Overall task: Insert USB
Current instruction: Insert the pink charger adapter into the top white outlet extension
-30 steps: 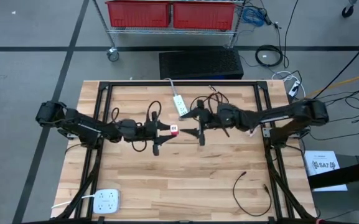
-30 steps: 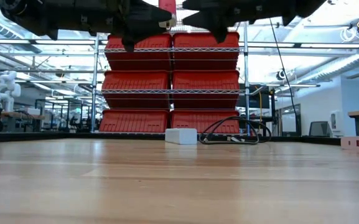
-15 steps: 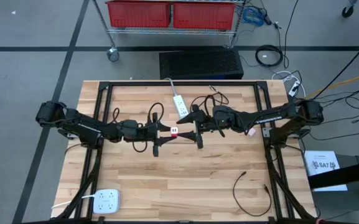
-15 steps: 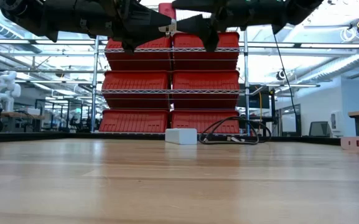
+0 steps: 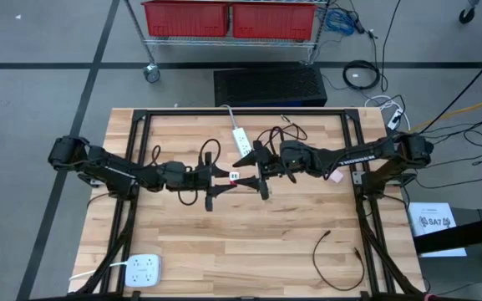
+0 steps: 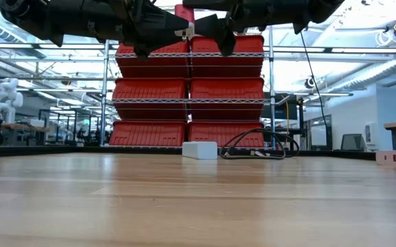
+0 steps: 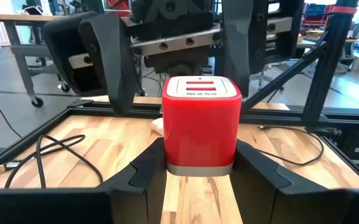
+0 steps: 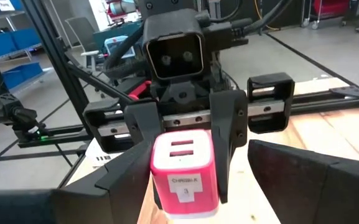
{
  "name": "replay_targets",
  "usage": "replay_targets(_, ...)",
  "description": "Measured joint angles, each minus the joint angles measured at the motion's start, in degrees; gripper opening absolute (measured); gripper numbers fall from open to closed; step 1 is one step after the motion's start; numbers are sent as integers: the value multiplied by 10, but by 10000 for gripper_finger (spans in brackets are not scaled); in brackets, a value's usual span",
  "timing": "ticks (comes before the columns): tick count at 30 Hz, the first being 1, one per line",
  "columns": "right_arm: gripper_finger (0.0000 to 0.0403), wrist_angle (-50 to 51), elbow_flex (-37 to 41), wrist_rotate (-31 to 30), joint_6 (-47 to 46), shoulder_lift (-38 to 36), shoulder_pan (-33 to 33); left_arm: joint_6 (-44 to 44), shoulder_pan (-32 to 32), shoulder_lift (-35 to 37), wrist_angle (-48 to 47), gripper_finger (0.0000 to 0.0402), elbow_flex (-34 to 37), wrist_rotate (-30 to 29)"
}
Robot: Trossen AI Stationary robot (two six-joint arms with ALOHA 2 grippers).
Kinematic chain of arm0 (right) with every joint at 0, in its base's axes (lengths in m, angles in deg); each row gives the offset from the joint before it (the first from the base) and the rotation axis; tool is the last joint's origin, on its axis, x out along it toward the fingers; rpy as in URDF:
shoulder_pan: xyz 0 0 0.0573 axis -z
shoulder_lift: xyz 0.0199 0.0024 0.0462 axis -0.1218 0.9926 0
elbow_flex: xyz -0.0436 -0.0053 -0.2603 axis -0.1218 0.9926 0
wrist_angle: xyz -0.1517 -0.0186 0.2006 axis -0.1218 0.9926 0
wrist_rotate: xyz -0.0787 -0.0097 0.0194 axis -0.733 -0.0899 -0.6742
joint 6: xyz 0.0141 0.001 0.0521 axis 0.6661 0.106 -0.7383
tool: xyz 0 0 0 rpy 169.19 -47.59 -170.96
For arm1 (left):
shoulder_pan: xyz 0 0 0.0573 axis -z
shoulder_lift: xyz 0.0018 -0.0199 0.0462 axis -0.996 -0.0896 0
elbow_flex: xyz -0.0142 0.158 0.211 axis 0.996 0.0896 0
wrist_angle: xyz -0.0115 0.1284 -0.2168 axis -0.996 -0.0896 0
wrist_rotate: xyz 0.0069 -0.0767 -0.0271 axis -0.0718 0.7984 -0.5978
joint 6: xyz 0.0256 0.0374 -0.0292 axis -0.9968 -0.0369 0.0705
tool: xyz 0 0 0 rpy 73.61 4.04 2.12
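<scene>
While both arms meet above the table's middle, the scene stands so:

Charger: a red USB charger block (image 7: 200, 127), held in the air over the wooden table (image 5: 249, 242), its white face with two slots turned up.
Left gripper (image 5: 224, 177): fingers pinching the red block from both sides.
Right gripper (image 5: 255, 170): jaws spread wide, its tips just beside the block, one on each side, apart from it.
White power strip (image 5: 241, 139): near the table's far edge, beside a dark coiled cable (image 5: 281, 132).
White outlet block (image 5: 144, 271): at the near left corner.
Loose black cable (image 5: 334, 259): near right.
</scene>
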Motion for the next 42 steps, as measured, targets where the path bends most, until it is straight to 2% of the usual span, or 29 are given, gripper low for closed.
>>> replay_targets(7,252,0,0,0,-12,1,0,0,0,0,3,147,0,-2)
replay_targets(21,192,-31,0,-1,-21,15,0,-3,0,0,11,147,1,-15)
replay_targets(28,119,-35,0,-18,3,17,-5,1,-1,0,9,147,2,-18)
replay_targets(34,118,-34,0,-47,21,18,-6,0,-3,0,10,147,2,-21)
replay_targets(42,118,-17,-1,-28,59,8,19,-1,-21,-1,7,150,0,-36)
